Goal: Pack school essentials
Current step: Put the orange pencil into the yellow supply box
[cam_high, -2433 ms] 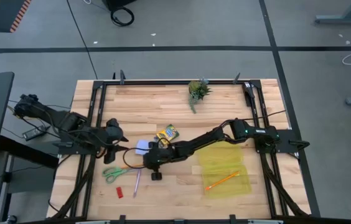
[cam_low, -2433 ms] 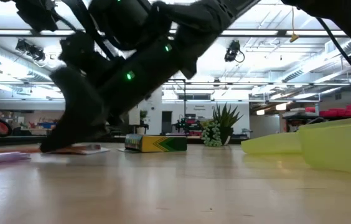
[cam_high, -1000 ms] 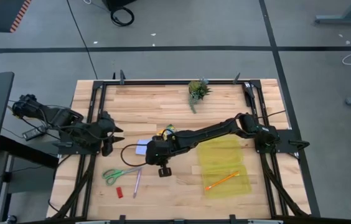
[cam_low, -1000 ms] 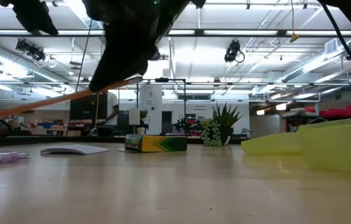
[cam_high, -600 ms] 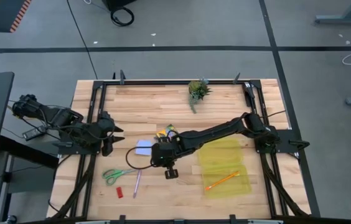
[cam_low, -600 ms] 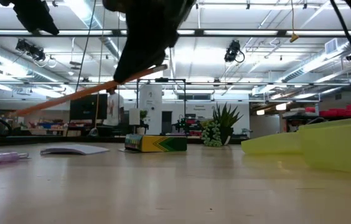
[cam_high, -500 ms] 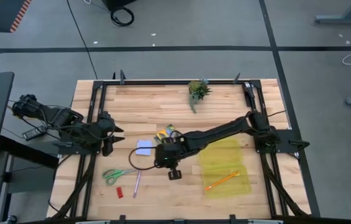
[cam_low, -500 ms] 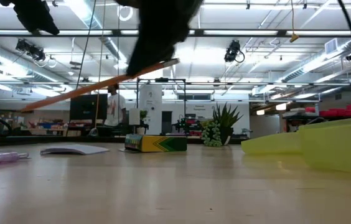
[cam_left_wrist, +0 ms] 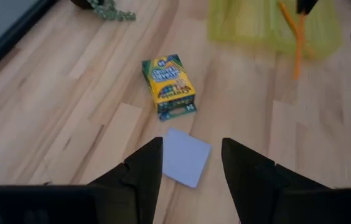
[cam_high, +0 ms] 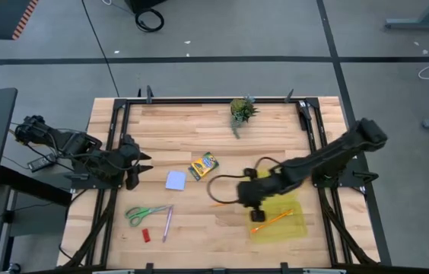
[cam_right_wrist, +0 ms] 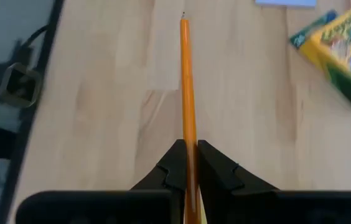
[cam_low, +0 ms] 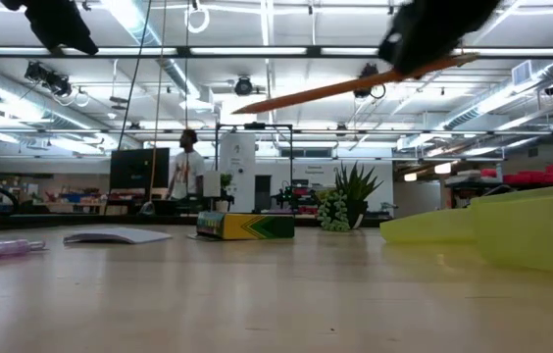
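My right gripper (cam_high: 246, 195) is shut on an orange pencil (cam_high: 222, 202), in the air at the left edge of the translucent yellow case (cam_high: 284, 190). A second orange pencil (cam_high: 270, 221) lies in the case. My left gripper (cam_high: 135, 163) waits open and empty at the table's left side. The yellow-green crayon box (cam_high: 204, 164), the light-blue note pad (cam_high: 175, 180), the green-handled scissors (cam_high: 144, 214), the pinkish pen (cam_high: 166, 222) and the red eraser (cam_high: 145, 234) lie flat on the table. My right gripper pinches the pencil's shaft (cam_right_wrist: 189, 149) between its two fingers (cam_right_wrist: 174, 167). The pencil runs along the fingers, with most of it sticking out past them toward the table's left. It is lifted clear of the table, its pointed end (cam_low: 242, 109) tilted a little down.
A small potted plant (cam_high: 241, 109) stands near the far edge. The crayon box (cam_left_wrist: 168, 84) and note pad (cam_left_wrist: 185, 156) lie ahead of my left gripper. Bare wood lies between the case and the pen. A person (cam_low: 187, 162) stands in the room behind the table.
My right gripper has carried the pencil toward the table's right edge, from beside the crayon box and note pad to the yellow case's left edge. The pencil stays lifted clear, its point trailing toward the left.
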You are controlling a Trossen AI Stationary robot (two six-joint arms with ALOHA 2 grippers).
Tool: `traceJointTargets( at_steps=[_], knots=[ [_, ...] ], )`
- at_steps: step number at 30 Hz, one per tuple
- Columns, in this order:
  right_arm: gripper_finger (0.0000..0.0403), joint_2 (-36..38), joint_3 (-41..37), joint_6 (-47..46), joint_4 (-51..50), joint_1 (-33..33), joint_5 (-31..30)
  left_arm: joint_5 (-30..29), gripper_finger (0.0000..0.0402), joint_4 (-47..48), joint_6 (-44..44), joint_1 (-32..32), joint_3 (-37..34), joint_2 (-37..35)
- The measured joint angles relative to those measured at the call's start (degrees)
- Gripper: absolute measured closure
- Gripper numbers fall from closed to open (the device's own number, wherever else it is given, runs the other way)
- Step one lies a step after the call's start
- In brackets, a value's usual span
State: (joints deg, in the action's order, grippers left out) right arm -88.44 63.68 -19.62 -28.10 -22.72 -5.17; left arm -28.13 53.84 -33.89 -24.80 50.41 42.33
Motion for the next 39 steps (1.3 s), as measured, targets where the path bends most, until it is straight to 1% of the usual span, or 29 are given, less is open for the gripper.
traceJointTargets(
  at_steps=[7,13,18,23,25,29,33,39],
  knots=[
    [0.0368,13.12,-10.37,-4.01,-1.52,-8.00,-0.55,-3.47,0.0230,-0.09,-0.01,0.00,0.00,0.02],
    [0.0368,20.25,-18.11,-5.68,-2.37,-13.88,-0.60,-4.08,0.0230,-0.09,-0.25,0.00,0.00,0.04],
    [0.0368,21.72,-23.83,-5.90,-0.98,-17.61,-0.60,-5.83,0.0230,-0.11,-5.46,0.00,0.00,0.02],
    [0.0368,21.70,-27.82,-6.24,1.28,-20.57,-0.60,-5.95,0.0230,-1.17,-12.34,0.00,0.00,0.04],
    [0.0368,21.96,-28.48,-6.20,1.84,-21.55,-0.65,-5.94,0.0230,-1.63,-13.48,0.00,0.00,0.02],
    [0.0368,23.57,-29.08,-6.00,2.37,-23.20,-2.33,-5.94,0.0230,-1.90,-13.53,0.00,0.00,0.02],
    [0.0368,24.61,-30.64,-6.40,2.51,-24.40,-2.54,-5.94,0.0230,-1.79,-13.49,0.00,0.00,0.02],
    [0.0368,23.64,-33.07,-4.83,9.00,-24.72,-2.56,-5.89,0.0230,-2.01,-15.41,0.00,0.00,0.03]
  ],
)
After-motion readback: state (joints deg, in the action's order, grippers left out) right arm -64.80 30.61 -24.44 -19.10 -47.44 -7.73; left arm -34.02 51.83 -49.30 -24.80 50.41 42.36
